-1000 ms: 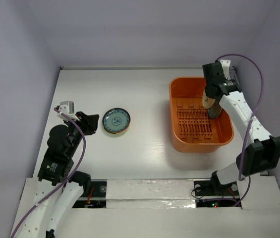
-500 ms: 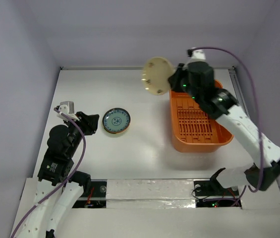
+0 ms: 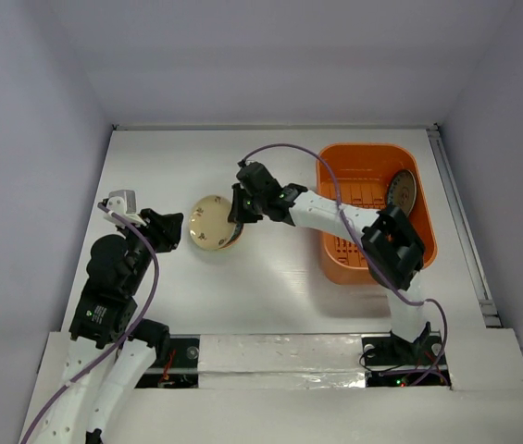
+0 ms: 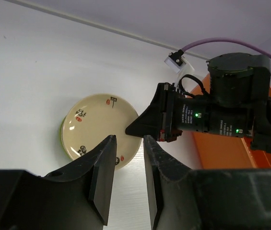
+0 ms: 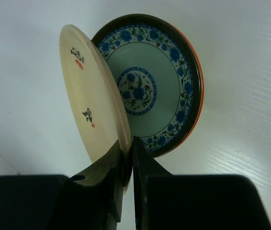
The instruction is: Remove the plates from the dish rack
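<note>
Over the worktop [image 3: 150, 166], top view: right fingers [image 3: 235, 215] were clamped on a cream plate [image 3: 210, 223] just left of them. Dish rack [image 3: 363, 148] sat well to their right, another plate [image 3: 400, 191] standing inside. Left fingers [image 3: 170, 228] were slightly apart, empty.
Left wrist: cream plate lay just ahead of them.
Right wrist: it tilted over a teal patterned plate [image 5: 159, 91] lying flat.

Cream plate [image 5: 89, 91] with red-and-black marks; teal plate [image 5: 159, 96], blue floral bands, dark rim; orange rack [image 3: 363, 153].
</note>
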`<state>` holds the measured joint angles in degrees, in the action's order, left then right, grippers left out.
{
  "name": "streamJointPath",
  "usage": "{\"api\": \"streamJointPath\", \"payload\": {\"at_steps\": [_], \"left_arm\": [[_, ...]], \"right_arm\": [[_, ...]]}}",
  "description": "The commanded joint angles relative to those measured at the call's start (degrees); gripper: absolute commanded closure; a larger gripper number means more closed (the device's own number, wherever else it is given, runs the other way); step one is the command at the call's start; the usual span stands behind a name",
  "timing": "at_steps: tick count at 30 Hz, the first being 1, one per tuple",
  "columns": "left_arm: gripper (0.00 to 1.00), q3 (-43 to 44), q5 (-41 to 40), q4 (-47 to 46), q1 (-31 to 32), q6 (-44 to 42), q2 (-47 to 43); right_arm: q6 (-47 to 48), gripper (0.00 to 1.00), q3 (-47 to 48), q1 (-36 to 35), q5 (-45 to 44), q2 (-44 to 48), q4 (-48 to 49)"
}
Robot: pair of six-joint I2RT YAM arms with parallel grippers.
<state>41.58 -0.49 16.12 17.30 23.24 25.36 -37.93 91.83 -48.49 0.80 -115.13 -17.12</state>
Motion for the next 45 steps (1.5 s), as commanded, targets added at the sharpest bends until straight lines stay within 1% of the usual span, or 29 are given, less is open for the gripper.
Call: {"api": "streamJointPath", "payload": {"at_steps": [1, 2, 3, 5, 7, 8, 10, 11, 12, 13, 17, 18, 19, 20, 21, 22, 24, 26, 27, 29, 30, 31, 34, 35, 37, 38, 39, 41, 45], "left_arm": [[0.74, -0.36, -0.48, -1.88, 0.37, 0.05, -0.49], [0.74, -0.45, -0.48, -1.88, 0.37, 0.05, -0.40], [0.74, -0.45, -0.39, -1.88, 0.37, 0.05, -0.40], [0.74, -0.45, -0.30, -1.88, 0.37, 0.05, -0.49], [0.74, -0.45, -0.30, -1.88, 0.37, 0.05, -0.49], [0.74, -0.45, -0.30, -1.97, 0.37, 0.05, -0.40], [0.73, -0.45, -0.39, -1.97, 0.37, 0.05, -0.58], [0.73, -0.45, -0.30, -1.88, 0.37, 0.05, -0.58], [0.73, -0.45, -0.30, -1.97, 0.37, 0.05, -0.58], [0.74, -0.45, -0.30, -1.88, 0.37, 0.05, -0.58], [0.73, -0.45, -0.30, -1.97, 0.37, -0.04, -0.58], [0.73, -0.45, -0.30, -1.97, 0.37, 0.05, -0.67], [0.73, -0.45, -0.30, -1.88, 0.37, -0.04, -0.67], [0.73, -0.45, -0.30, -1.88, 0.37, 0.05, -0.67], [0.73, -0.45, -0.30, -1.88, 0.37, 0.05, -0.84], [0.73, -0.45, -0.21, -1.88, 0.37, 0.05, -0.84], [0.73, -0.45, -0.21, -1.88, 0.37, 0.05, -0.93], [0.73, -0.54, -0.12, -1.97, 0.37, 0.05, -1.20], [0.73, -0.54, -0.12, -2.06, 0.37, 0.05, -1.28], [0.73, -0.54, -0.12, -2.06, 0.37, -0.04, -1.46], [0.73, -0.54, -0.04, -2.06, 0.37, 0.05, -1.55], [0.73, -0.54, -0.12, -1.97, 0.37, 0.05, -1.63], [0.73, -0.45, -0.12, -2.06, 0.89, 0.05, -1.29], [0.74, -0.45, -0.21, -1.97, 1.42, -0.04, -1.20], [0.73, -0.45, -0.30, -1.97, 2.03, -0.13, -0.76], [0.73, -0.36, -0.39, -1.80, 2.04, -0.04, -0.76], [0.73, -0.36, -0.39, -1.79, 2.04, -0.04, -0.58], [0.73, -0.36, -0.39, -1.79, 2.65, -0.04, -0.40], [0.73, -0.36, -0.56, -1.71, 3.18, -0.04, -0.23]], "right_arm": [[-4.16, 0.91, 1.26, 0.41, 0.88, 1.32, 8.33], [-4.43, 0.88, 0.37, 0.41, 0.44, 1.05, 8.77], [-4.78, 0.81, -0.24, 0.41, 0.26, 0.96, 8.78], [-4.87, 0.74, -1.04, 0.41, -0.18, 0.26, 7.81], [-4.26, 0.57, -1.30, 0.41, -0.44, 0.08, 6.41], [-3.12, 0.42, -1.22, 0.41, -0.45, 0.08, 5.88], [-1.80, 0.33, -0.78, -0.11, -0.62, 0.52, 3.17], [-1.10, 0.31, -0.52, -0.11, -3.32, 0.96, 2.54], [0.56, 0.25, 0.01, -0.11, -4.13, 1.83, 1.49], [1.19, 0.24, 0.36, -0.11, -5.36, 2.45, 0.09], [3.74, 0.23, -0.07, -0.64, -13.34, 8.07, -5.28], [4.53, 0.27, -0.16, -0.64, -15.19, 9.65, -6.51], [4.88, 0.34, -1.03, -0.64, -17.56, 13.49, -8.00], [5.15, 0.47, -2.00, -0.64, -23.07, 15.88, -8.71], [5.41, 0.75, -2.88, -0.64, -26.34, 18.25, -9.67], [5.41, 0.86, -4.45, 0.32, -29.68, 20.45, -12.29], [5.41, 1.00, -6.22, 3.20, -36.09, 26.78, -14.94], [5.33, 1.00, -10.24, 6.20, -41.19, 32.48, -18.37], [4.89, 1.00, -11.66, 10.39, -42.53, 34.17, -19.69], [4.54, 1.00, -16.39, 15.50, -44.47, 37.51, -22.25], [5.40, 1.00, -18.07, 17.97, -44.39, 40.57, -22.34], [5.94, 1.00, -19.57, 22.52, -44.22, 41.91, -21.82], [7.69, 0.99, -23.18, 29.56, -42.20, 45.17, -21.55], [8.05, 0.87, -23.80, 30.90, -41.32, 45.52, -21.46], [9.28, 0.73, -24.51, 33.54, -40.09, 45.09, -22.24], [9.54, 0.63, -24.77, 35.46, -40.17, 44.73, -22.34], [10.41, 0.48, -25.12, 36.61, -39.65, 44.38, -22.25], [10.77, 0.47, -25.65, 38.46, -38.51, 42.90, -22.34], [11.92, 0.55, -26.44, 40.32, -37.53, 41.92, -21.20]]}}
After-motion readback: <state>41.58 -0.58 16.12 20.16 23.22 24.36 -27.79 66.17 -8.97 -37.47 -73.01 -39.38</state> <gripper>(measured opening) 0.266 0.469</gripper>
